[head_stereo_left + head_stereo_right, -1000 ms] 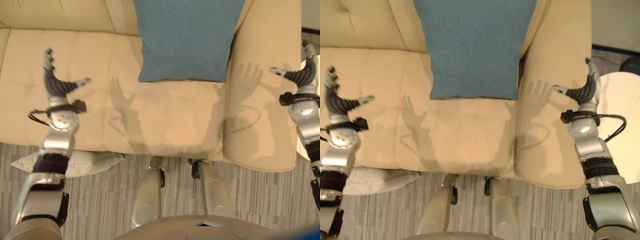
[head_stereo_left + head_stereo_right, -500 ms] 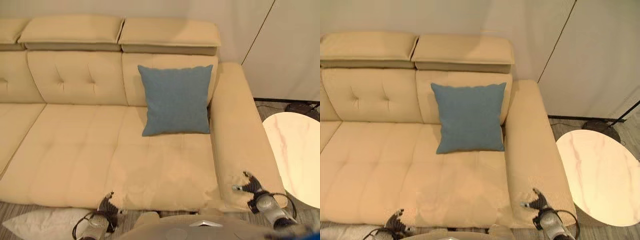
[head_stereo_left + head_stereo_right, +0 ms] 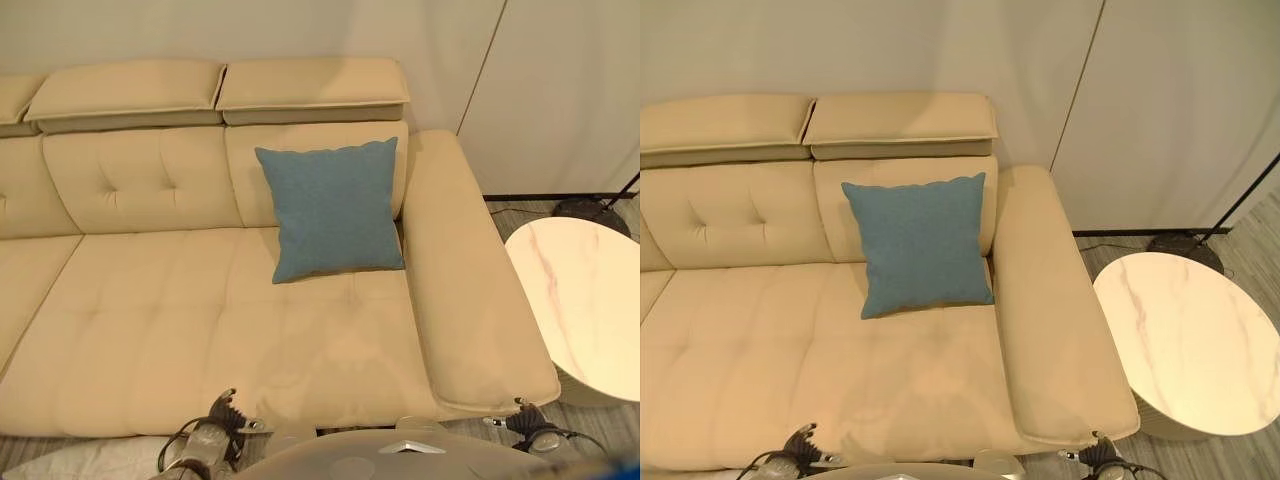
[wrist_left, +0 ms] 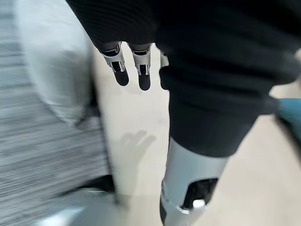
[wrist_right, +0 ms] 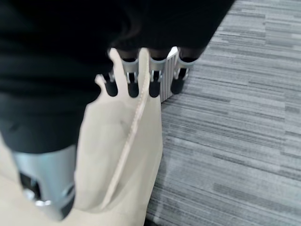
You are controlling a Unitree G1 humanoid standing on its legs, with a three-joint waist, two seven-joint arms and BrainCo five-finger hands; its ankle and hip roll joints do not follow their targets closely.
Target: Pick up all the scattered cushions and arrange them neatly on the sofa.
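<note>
Blue cushion (image 3: 335, 211): upright against the sofa (image 3: 150, 330) back.
Pale cushion (image 3: 90, 462): on floor by left hand (image 3: 222, 418) — fetch next; crouch low.
Hands: right hand (image 5: 141, 82) also empty — fingers straight, relaxed.

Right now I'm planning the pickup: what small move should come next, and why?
Probably lower the left robot hand toward the pale cushion on the floor by the sofa front; it holds nothing, and just the blue cushion is placed.
</note>
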